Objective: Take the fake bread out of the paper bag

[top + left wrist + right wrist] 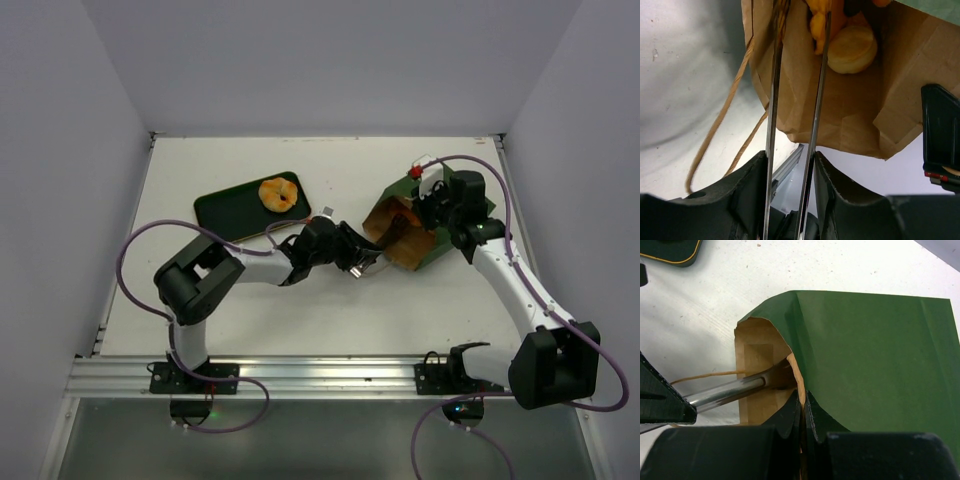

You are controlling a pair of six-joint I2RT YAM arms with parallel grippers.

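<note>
While the right claw (pixel 803 411) is pinching the paper bag (pixel 875 355) open for access, the left claw (pixel 790 166) is squeezing tongs (pixel 774 100) reaching inside toward the fake bread (pixel 852 47).

The bag (pixel 385 212), right of the tray (pixel 228 210), holds perhaps two bread pieces (pixel 852 47).

paper bag (pixel 875 355): green; sideways; open | fake bread (pixel 855 47): pale roll inside; perhaps more

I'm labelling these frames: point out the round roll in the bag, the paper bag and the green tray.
round roll (pixel 856 47), left wrist view, middle of its pale top.
paper bag (pixel 880 355), right wrist view, its green outer side.
green tray (pixel 228 212), top external view, bare left part.
</note>
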